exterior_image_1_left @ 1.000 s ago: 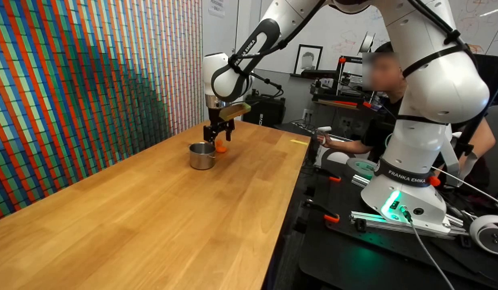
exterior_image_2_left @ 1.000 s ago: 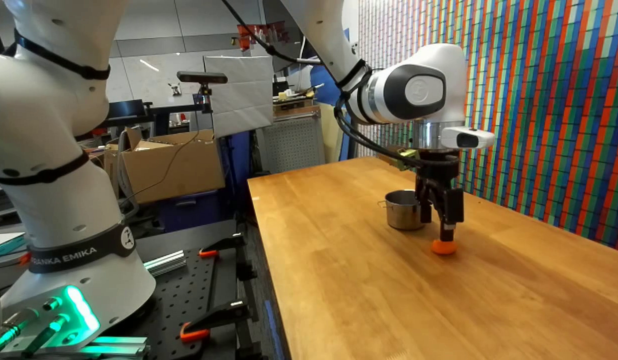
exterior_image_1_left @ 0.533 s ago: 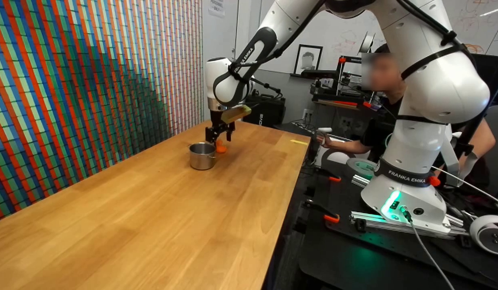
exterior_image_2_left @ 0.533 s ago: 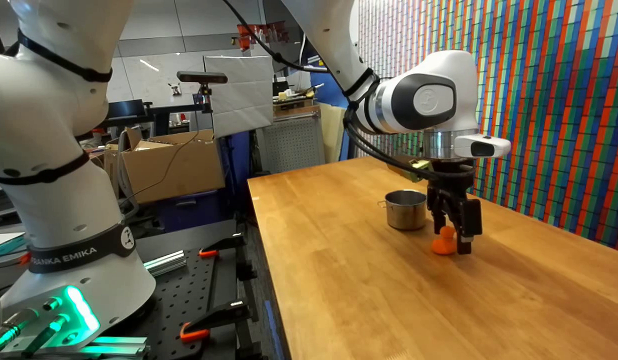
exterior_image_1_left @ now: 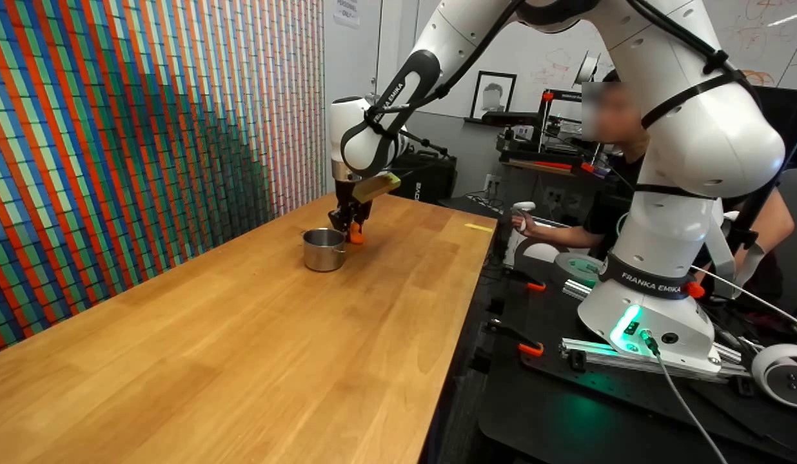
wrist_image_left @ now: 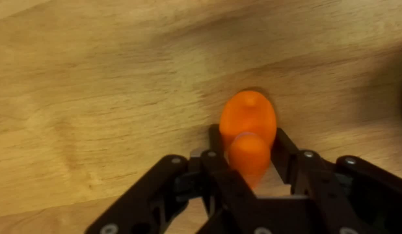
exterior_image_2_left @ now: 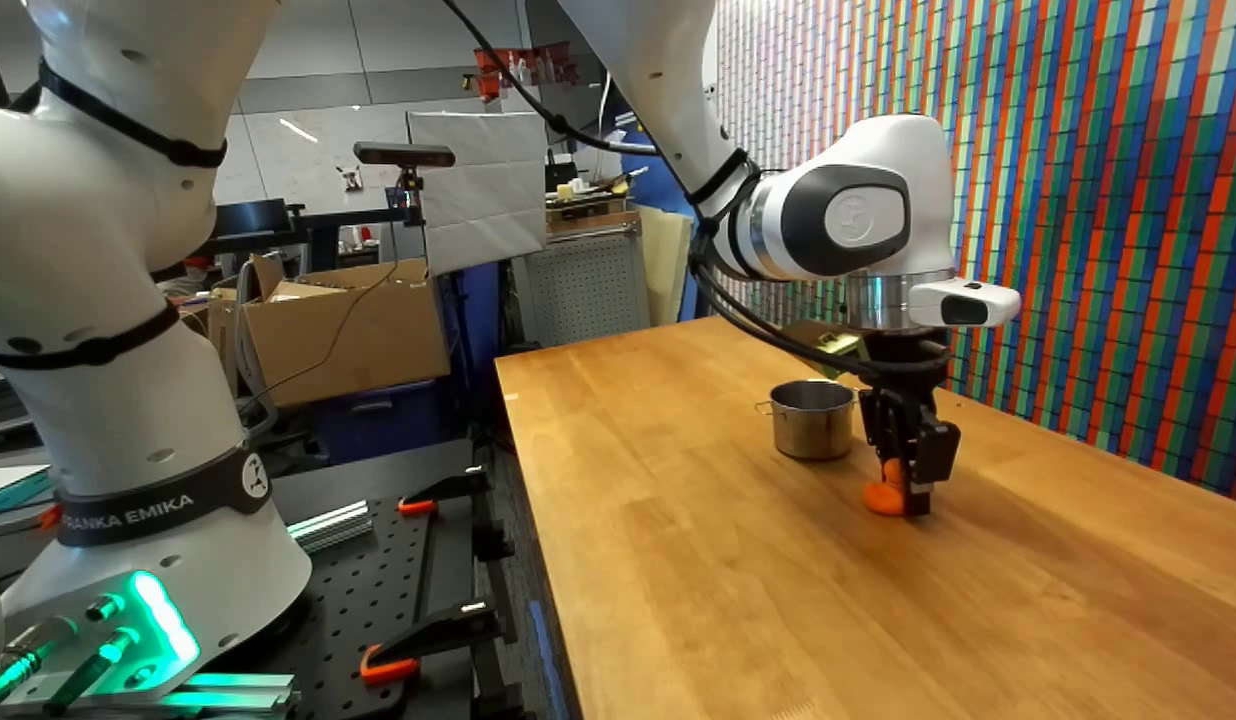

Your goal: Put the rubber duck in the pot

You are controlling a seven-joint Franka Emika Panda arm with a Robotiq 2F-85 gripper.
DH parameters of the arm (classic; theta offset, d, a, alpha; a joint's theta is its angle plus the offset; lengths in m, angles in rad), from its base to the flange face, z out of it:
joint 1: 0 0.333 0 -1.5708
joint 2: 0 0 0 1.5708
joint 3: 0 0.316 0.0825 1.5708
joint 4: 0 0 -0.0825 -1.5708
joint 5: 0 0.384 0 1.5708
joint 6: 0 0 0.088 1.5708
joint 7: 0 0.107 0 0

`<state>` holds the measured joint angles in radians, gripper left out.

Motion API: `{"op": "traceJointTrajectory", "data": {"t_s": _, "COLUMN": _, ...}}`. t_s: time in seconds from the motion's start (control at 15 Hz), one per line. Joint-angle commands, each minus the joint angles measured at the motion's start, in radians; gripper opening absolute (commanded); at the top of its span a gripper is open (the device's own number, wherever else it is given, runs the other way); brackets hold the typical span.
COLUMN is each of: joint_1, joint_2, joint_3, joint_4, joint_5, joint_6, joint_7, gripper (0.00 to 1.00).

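Note:
The rubber duck [wrist_image_left: 248, 113], orange and rounded, is down at the tabletop in both exterior views. Its body is pinched between the black fingers [wrist_image_left: 283, 149] of my gripper [wrist_image_left: 248, 139], one on each side, so the gripper is shut on it. The duck's head [exterior_image_2_left: 890, 470] is partly covered by the fingers in an exterior view. Close beside the gripper stands the pot [exterior_image_2_left: 812, 425], silvery metal, upright, with small side handles. In an exterior view the pot [exterior_image_1_left: 324, 251] sits just in front of the duck, a short gap between them.
A long wooden table [exterior_image_2_left: 698, 540] carries both things, with its edge towards the robot base. The colourful striped wall [exterior_image_1_left: 179, 129] runs along the table's far side. A person [exterior_image_1_left: 614, 129] sits beyond the robot base in an exterior view.
My gripper has come down and shifted across over the duck, and its fingers have shut on the duck's body from both sides. The pot has stayed in place.

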<state>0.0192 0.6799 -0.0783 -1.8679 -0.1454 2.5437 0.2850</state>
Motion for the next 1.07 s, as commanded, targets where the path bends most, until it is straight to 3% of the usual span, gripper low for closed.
{"op": "traceJointTrajectory", "data": {"t_s": 0.0, "joint_1": 0.006, "joint_2": 0.005, "joint_3": -0.015, "joint_4": 0.028, "joint_5": 0.043, "joint_6": -0.030, "joint_7": -0.012, "gripper": 0.18}}
{"op": "traceJointTrajectory", "data": {"t_s": 0.67, "joint_1": -0.006, "joint_2": -0.070, "joint_3": -0.004, "joint_4": 0.233, "joint_5": 0.097, "joint_6": -0.286, "joint_7": -0.010, "gripper": 0.18}}
{"op": "traceJointTrajectory", "data": {"t_s": 1.0, "joint_1": 0.018, "joint_2": -0.138, "joint_3": 0.037, "joint_4": 0.225, "joint_5": 0.146, "joint_6": -0.385, "joint_7": 0.016, "gripper": 0.18}}
